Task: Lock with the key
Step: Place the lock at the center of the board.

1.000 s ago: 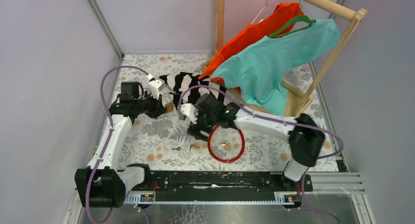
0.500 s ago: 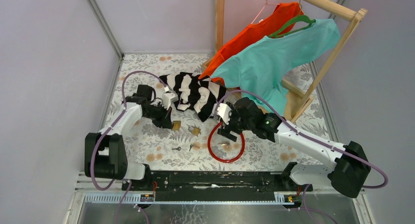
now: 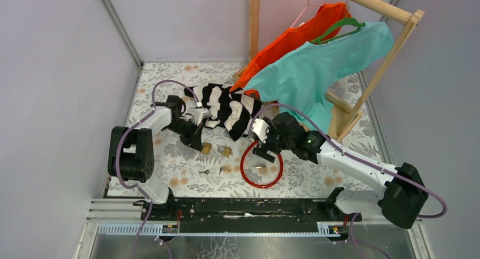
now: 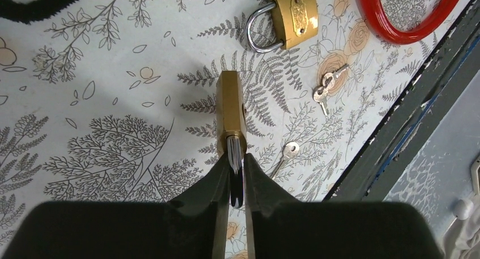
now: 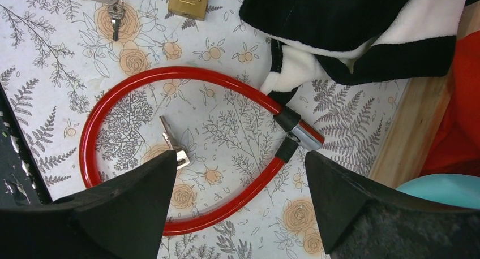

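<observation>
Brass: the upright padlock (image 4: 231,109) stands on its narrow edge on the cloth, a squat, smooth-sided block with a small hole in one face. A ribbed silver part sticks out of its near end (shackle or key, I cannot tell).
Left arm: the left gripper (image 4: 235,157) has its black, wedge-shaped fingers (image 4: 218,180) almost together, one on each side of that silver part. Whether they press it or merely flank it I cannot tell.
Second lock: the flat padlock (image 4: 288,18), also brass, lies face up with an embossed oval plate and a curved steel shackle, near the upright one but apart from it.
Red loop: the cable lock (image 5: 90,129) is a glossy tube bent into a ring, its ends meeting at a black-and-silver barrel.
Right arm: the right gripper (image 5: 239,157) hangs over that ring with its fingers spread wide.
Keys: the loop keys (image 5: 172,149), small and silver, lie inside the ring. The key pair (image 4: 325,89) lies on a printed flower, and the single key (image 4: 287,152) lies just beside the left fingers.
Cloth: the tablecloth (image 3: 170,157) is pale and matte, printed with grey ferns and orange roses.
Stripes: the striped garment (image 3: 226,106), soft black-and-white fleece, is heaped behind the locks, its hem reaching the cable's barrel.
Rack: the wooden rack (image 3: 390,50) carries an orange shirt (image 3: 294,35) and a teal shirt (image 3: 317,67) (both on hangers), well apart from the padlocks.
Rail: the black rail (image 3: 255,205) runs along the near edge.
</observation>
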